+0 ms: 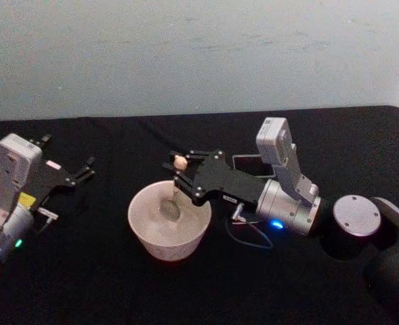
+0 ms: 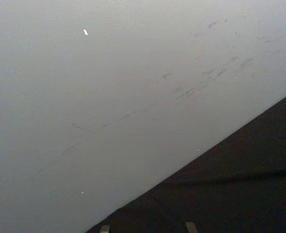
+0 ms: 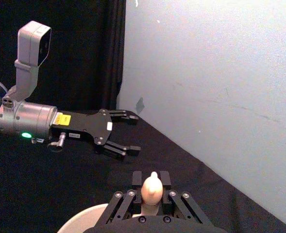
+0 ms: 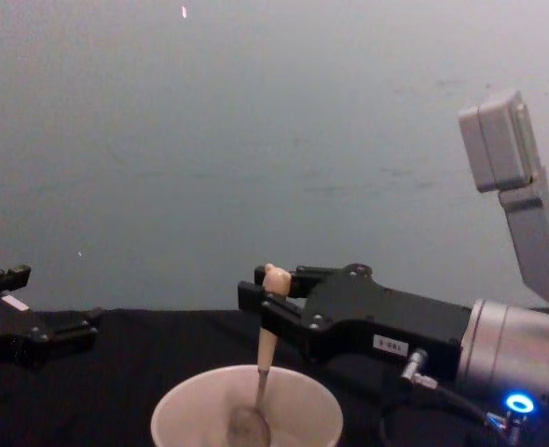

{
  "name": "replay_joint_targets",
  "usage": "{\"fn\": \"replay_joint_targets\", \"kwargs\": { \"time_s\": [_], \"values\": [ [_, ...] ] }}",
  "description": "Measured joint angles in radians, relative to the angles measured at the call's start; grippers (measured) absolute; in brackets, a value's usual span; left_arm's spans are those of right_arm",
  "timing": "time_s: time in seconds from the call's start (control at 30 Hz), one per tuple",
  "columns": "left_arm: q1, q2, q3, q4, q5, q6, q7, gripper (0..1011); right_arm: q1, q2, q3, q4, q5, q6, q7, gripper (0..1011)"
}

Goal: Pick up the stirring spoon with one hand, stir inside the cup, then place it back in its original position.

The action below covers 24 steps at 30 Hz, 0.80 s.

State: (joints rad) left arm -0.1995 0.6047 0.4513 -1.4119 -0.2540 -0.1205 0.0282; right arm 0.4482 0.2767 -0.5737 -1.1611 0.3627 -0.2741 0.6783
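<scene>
The stirring spoon [image 1: 175, 191] stands in the cup [image 1: 169, 247] near the middle of the table [image 1: 84, 288], its knobbed handle clamped by the right gripper [image 1: 174, 173]. Pickup is done and stirring looks underway; putting it back remains. The left gripper [image 1: 69, 152] rests spread apart by the left edge.

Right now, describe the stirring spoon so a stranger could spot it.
On the black table, find the wide cream cup at centre. The stirring spoon stands in it, held by the right gripper; it alone is a slender stick with a beige knobbed handle and metal bowl.
</scene>
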Motion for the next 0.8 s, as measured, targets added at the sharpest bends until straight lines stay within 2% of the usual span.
{"fn": "replay_joint_targets", "kwargs": {
  "time_s": [0.3, 0.47, 0.8],
  "values": [
    [0.0, 0.0, 0.0, 0.0, 0.0, 0.0, 0.0, 1001, 0.0, -0.002, 0.008, 0.003, -0.009, 0.0, -0.007, 214],
    [0.0, 0.0, 0.0, 0.0, 0.0, 0.0, 0.0, 1001, -0.004, 0.01, 0.017, -0.002, -0.012, 0.001, -0.009, 214],
    [0.0, 0.0, 0.0, 0.0, 0.0, 0.0, 0.0, 1001, -0.063, 0.073, 0.034, -0.091, 0.006, 0.017, 0.013, 214]
  ]
}}
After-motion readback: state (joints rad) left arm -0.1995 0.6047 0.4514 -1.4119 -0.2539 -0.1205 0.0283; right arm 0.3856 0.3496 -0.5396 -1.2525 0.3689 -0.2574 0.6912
